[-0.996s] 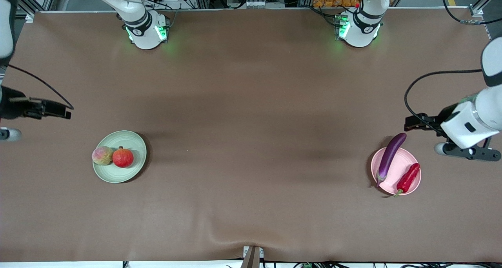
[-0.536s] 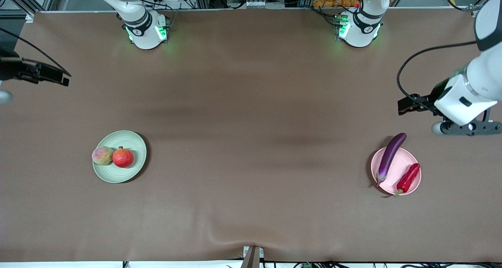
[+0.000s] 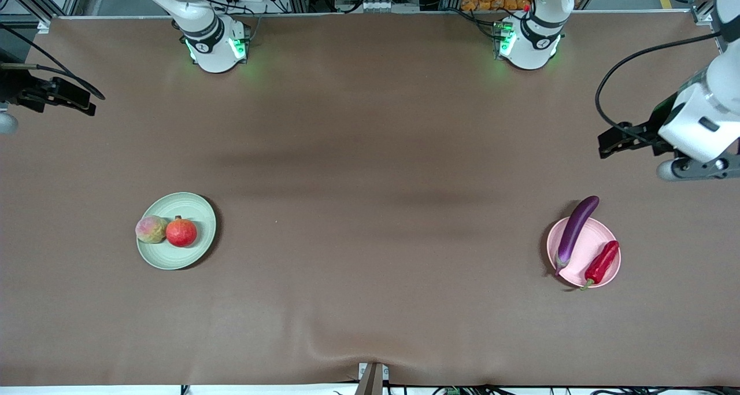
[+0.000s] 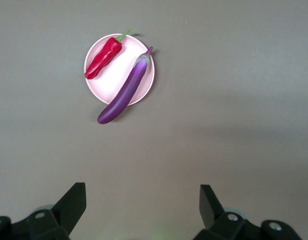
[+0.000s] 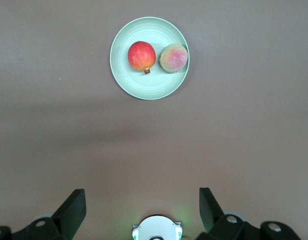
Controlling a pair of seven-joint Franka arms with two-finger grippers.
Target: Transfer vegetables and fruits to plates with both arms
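Brown cloth covers the table (image 3: 370, 152), rack clutter along the robots' end. We see the green plate (image 3: 196, 210) toward the right arm's end holding the peach (image 3: 151, 229) and the pomegranate-like fruit (image 3: 181, 232), close to each other. The pink plate (image 3: 587, 268) toward the left arm's end carries the eggplant (image 3: 575, 231) and the chili pepper (image 3: 601, 262); the eggplant overhangs the rim at both ends.

The left gripper (image 3: 613, 142) hangs over bare cloth, spread wide, empty. The right gripper (image 3: 78, 101) hangs over the cloth's edge, also spread, empty.

We judge the task done. Risk: the overhanging eggplant could roll off if the plate gets bumped; the round fruits could roll on the shallow plate.

No readable writing or brands.
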